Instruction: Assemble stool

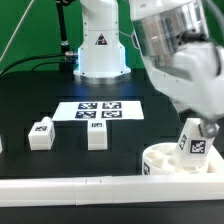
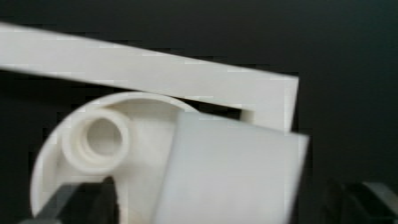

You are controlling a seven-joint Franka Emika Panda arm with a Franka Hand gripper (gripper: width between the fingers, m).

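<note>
Exterior view, lower right: we see the gripper point(image 1: 203, 127) opening around a tagged leg point(image 1: 195, 146), standing upright in the seat disc point(image 1: 160, 160), just beside the white rail point(image 1: 90, 186). A second leg point(image 1: 97, 136) and a third leg point(image 1: 40, 133) stand apart near the marker board point(image 1: 100, 110).

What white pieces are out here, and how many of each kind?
Stool legs: 3 (loose leg, loose leg, leg standing in the seat)
Round seat: 1
Long rail: 1
Marker board: 1
Total: 6, not counting a cut-off white sliver at the exterior view's left edge.
</note>
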